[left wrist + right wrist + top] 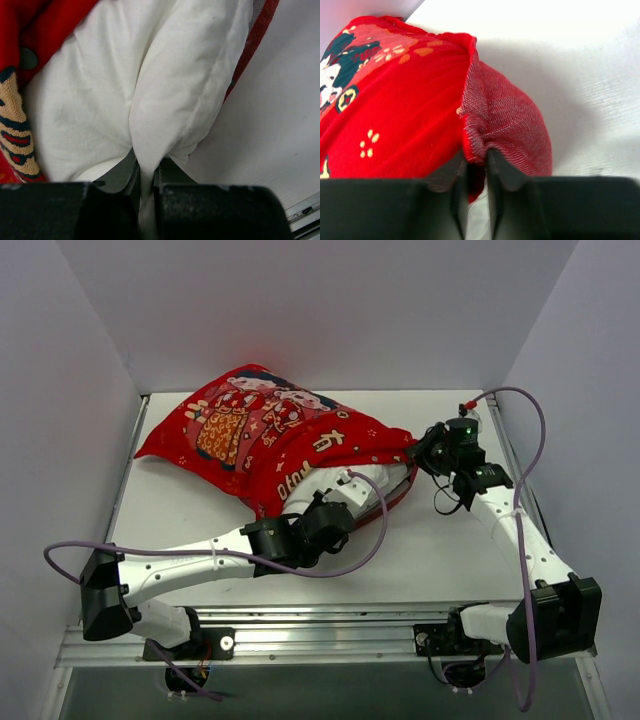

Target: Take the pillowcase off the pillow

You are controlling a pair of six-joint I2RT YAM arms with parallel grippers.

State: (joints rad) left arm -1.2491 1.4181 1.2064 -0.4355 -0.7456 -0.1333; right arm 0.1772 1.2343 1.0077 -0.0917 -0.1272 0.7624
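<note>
The red printed pillowcase [262, 430] lies on the table from back left toward the centre, its open end facing front right. The white pillow [345, 485] pokes out of that opening; most of it is hidden inside. My left gripper [340, 502] is shut on a pinched fold of the pillow [165, 100] at the opening. My right gripper [420, 448] is shut on the pillowcase's right corner edge [492, 120], where the lighter inner weave shows. Red fabric [30, 30] fills the left edge of the left wrist view.
White table [460, 550] with grey walls on three sides. A metal rail [320, 635] runs along the front edge by both arm bases. A purple cable [370, 540] loops beside the left arm; another cable [535, 440] arches over the right arm.
</note>
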